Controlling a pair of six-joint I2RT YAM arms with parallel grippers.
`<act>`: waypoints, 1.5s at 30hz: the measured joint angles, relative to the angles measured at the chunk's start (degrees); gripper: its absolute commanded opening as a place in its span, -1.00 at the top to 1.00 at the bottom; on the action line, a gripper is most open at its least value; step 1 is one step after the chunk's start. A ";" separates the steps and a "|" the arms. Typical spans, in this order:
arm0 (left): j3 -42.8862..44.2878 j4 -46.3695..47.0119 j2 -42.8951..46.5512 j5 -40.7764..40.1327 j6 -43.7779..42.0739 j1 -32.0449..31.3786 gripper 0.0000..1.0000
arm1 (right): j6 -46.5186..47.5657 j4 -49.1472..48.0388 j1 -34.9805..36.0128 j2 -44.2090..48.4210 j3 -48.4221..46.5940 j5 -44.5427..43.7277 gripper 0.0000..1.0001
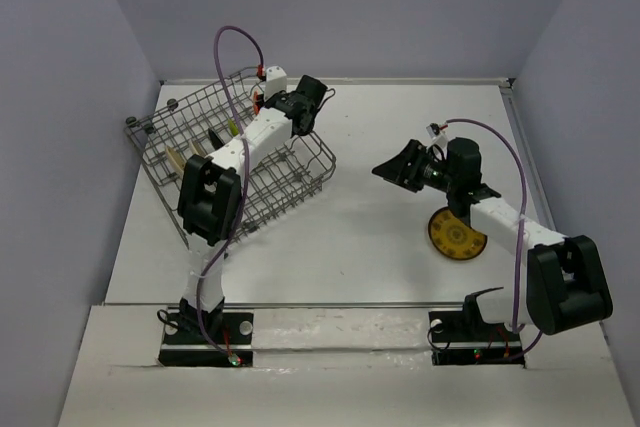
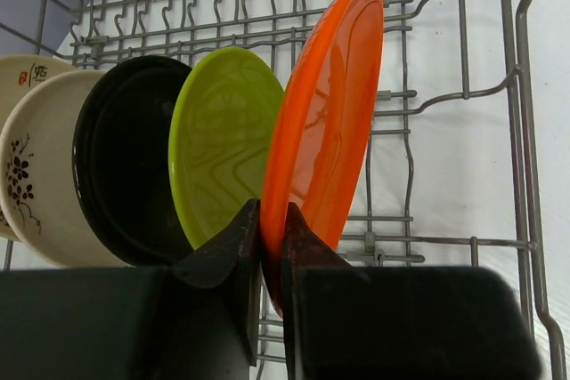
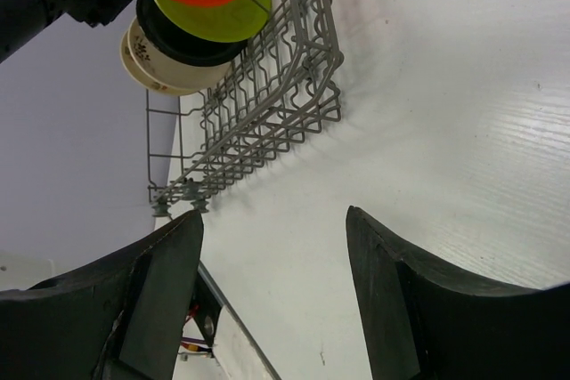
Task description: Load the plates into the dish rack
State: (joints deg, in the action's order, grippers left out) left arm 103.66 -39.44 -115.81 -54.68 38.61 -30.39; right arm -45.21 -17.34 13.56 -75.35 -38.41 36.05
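While my left jaws stay out of it no longer than needed, clamped on the orange plate [image 2: 325,113] in the dish rack [image 2: 445,95] beside four other plates [image 2: 134,157], my right jaws hang apart, one yellow plate [image 1: 456,237] remaining on the table [image 1: 370,237].

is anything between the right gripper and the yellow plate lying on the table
Nothing visible stands in the way. The yellow plate lies flat on the table beside the right arm, whose own forearm overlaps the plate's far edge in the top view. The right gripper is open and faces the dish rack, away from the plate.
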 measured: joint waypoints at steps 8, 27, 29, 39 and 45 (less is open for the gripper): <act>5.75 -4.61 -2.99 -2.69 5.44 0.02 0.89 | -0.02 -0.35 0.79 -0.13 0.00 0.24 -0.42; -8.87 5.07 2.38 -1.38 6.93 1.75 0.89 | -0.02 -1.60 1.90 -2.10 0.00 0.68 -0.41; -9.20 5.11 2.89 -1.49 6.95 2.03 0.89 | -0.02 -1.64 1.90 -2.10 0.00 0.81 -0.41; -9.60 5.09 3.65 -2.84 5.92 2.43 0.89 | -0.02 -1.81 2.25 -2.10 0.00 0.90 -0.41; -9.70 3.76 3.80 -3.28 6.14 2.67 0.89 | -0.02 -2.69 2.56 -2.14 0.00 1.05 -0.41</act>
State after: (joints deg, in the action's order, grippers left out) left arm 93.95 -35.68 -112.01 -57.95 44.75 -27.73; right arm -45.23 -20.03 16.12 -77.49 -38.41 37.10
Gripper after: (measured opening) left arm 0.189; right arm 0.708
